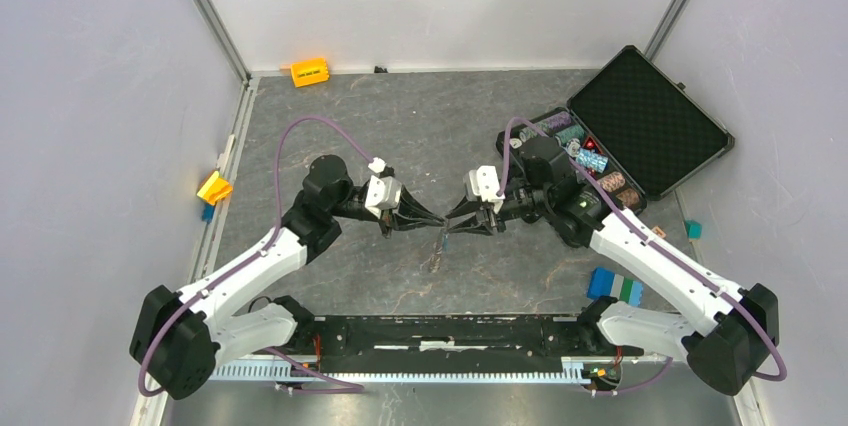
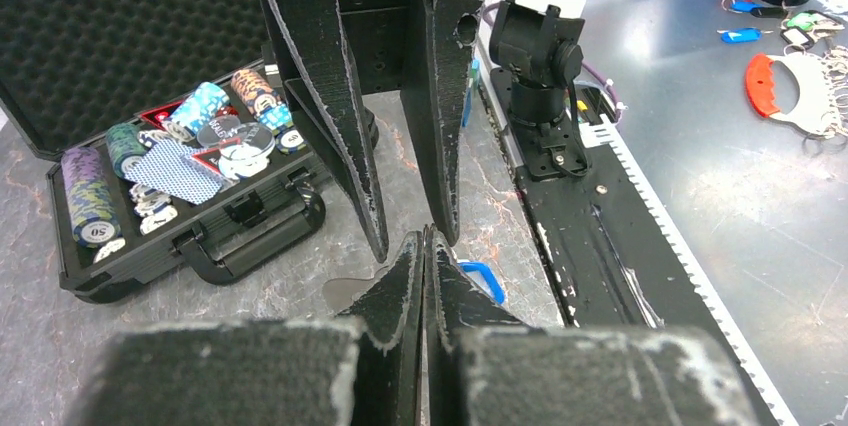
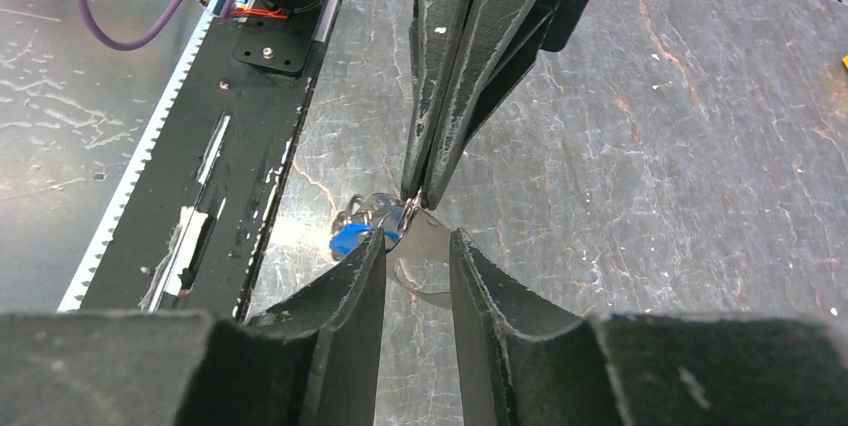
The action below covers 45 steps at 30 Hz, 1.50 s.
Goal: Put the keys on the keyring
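My left gripper (image 1: 436,223) is shut on the thin keyring (image 3: 409,209), its closed tips (image 2: 425,238) pointing at the right gripper. A silver key (image 3: 428,246) and a blue-capped key (image 3: 352,238) hang from the ring well above the table; the top view shows the keys (image 1: 437,256) dangling below the fingertips. My right gripper (image 3: 417,251) stands open, tip to tip with the left, the silver key's blade showing in the gap between its fingers without a grip on it. In the left wrist view the blue-capped key (image 2: 484,279) peeks out beside my fingers.
An open black case (image 1: 640,116) with poker chips and cards lies at the back right. A blue-green block (image 1: 615,286) sits near the right arm, a yellow piece (image 1: 214,187) at the left edge, an orange block (image 1: 310,72) at the back. The black mounting rail (image 1: 450,331) runs along the near edge.
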### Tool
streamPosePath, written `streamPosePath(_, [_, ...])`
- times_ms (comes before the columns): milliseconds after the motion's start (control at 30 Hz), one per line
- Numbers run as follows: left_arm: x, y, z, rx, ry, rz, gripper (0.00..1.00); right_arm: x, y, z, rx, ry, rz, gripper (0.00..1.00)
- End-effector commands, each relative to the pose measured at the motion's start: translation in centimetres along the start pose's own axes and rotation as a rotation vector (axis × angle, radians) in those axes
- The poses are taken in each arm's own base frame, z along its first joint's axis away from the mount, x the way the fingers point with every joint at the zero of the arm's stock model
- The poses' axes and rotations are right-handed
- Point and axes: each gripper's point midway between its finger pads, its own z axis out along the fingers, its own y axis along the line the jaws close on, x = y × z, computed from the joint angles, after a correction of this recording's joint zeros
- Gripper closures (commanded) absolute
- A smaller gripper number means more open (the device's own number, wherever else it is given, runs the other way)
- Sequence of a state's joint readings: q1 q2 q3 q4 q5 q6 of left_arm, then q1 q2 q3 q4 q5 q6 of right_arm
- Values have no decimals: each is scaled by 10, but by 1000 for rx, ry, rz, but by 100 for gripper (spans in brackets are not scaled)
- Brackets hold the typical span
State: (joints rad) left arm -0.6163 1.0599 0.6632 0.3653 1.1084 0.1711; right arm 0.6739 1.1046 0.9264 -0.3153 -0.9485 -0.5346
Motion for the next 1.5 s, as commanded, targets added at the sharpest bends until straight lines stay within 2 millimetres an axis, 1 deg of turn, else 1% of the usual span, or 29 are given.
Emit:
streamPosePath(0, [-10, 5, 1, -19, -37, 15, 98, -9, -12, -1, 52, -23, -12, 66])
streamPosePath(200, [-10, 9, 1, -41, -41, 6, 98, -8, -10, 2, 41, -32, 9, 72])
streamPosePath(267, [-10, 10, 1, -47, -43, 1, 98, -7, -10, 2, 39, -33, 13, 76])
streamPosePath(367, [-10, 10, 1, -52, -48, -3, 98, -5, -12, 3, 43, -28, 14, 83])
streamPosePath(500, [-9, 10, 2, -57, -51, -8, 98, -6, -15, 1, 66, -24, 0, 100])
streamPosePath(667, [-1, 11, 0, -64, -24, 13, 98, -8, -27, -6, 141, 10, -25, 100])
streamPosePath(700, [4, 11, -1, -62, 3, 17, 95, -6, -30, -8, 157, 29, -30, 100])
streamPosePath(767, [13, 17, -5, -88, 68, 58, 88, -5, -34, -10, 175, 64, -49, 100])
streamPosePath(867, [18, 27, -13, -138, 157, 91, 70, 6, -37, -11, 182, 142, -59, 100])
streamPosePath(967, [18, 32, -18, -158, 215, 111, 56, 16, -38, -10, 188, 218, -64, 100])
streamPosePath(1033, [16, 35, -20, -170, 229, 122, 49, 22, -39, -7, 194, 257, -66, 100])
streamPosePath(1067, [15, 37, -19, -173, 230, 124, 47, 23, -40, -6, 197, 269, -68, 100])
streamPosePath(1233, [21, 41, -14, -153, 242, 93, 46, 18, -43, -2, 212, 293, -75, 100])
streamPosePath(1367, [28, 38, -9, -122, 236, 69, 51, 15, -43, 1, 219, 295, -77, 100])
streamPosePath(1467, [32, 37, -5, -108, 225, 54, 53, 14, -43, 3, 218, 291, -74, 100])
